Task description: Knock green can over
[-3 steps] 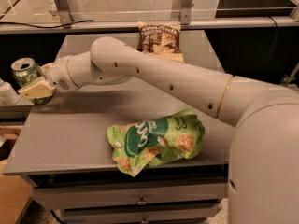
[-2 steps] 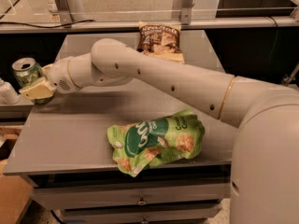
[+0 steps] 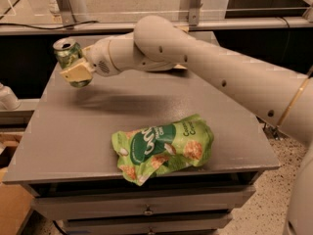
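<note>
I see my gripper [image 3: 74, 71] at the desk's [image 3: 73, 141] back left corner, fingers [image 3: 77, 75] clamped on the green can [image 3: 67, 53]

The arm [image 3: 230, 77] reaches in from the right edge, its thick white link slanting up and leftward to a rounded elbow near the top centre, then bending down and left into the wrist [image 3: 105, 62]. The pincer [image 3: 73, 71] sits at the far left, over the back-left corner of the worktop [image 3: 73, 136], pointing left. One pale finger [image 3: 77, 73] lies across the front of the can [image 3: 66, 53], the other is hidden behind it, and the can is clamped between them.
</note>
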Controlling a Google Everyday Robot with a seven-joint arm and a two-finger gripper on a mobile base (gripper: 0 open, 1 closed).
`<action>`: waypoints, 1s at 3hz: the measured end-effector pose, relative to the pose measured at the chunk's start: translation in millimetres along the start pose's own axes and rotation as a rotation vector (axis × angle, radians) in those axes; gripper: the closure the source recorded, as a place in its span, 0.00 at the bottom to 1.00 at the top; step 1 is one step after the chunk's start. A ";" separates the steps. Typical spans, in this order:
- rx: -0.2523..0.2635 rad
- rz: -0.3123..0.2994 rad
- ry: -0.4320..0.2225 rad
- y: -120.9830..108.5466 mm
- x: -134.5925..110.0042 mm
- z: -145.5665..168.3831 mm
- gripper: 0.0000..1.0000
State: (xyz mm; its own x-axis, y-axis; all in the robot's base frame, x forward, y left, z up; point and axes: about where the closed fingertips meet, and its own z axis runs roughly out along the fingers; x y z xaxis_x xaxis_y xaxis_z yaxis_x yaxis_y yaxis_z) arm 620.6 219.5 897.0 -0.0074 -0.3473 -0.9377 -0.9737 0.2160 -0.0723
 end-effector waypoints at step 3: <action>0.050 -0.175 0.460 -37.2 10.5 -105.4 1.00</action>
State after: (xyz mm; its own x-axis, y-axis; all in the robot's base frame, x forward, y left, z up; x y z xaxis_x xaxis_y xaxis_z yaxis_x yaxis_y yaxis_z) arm 632.7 111.6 925.7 0.0446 -0.7465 -0.6639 -0.9571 0.1584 -0.2424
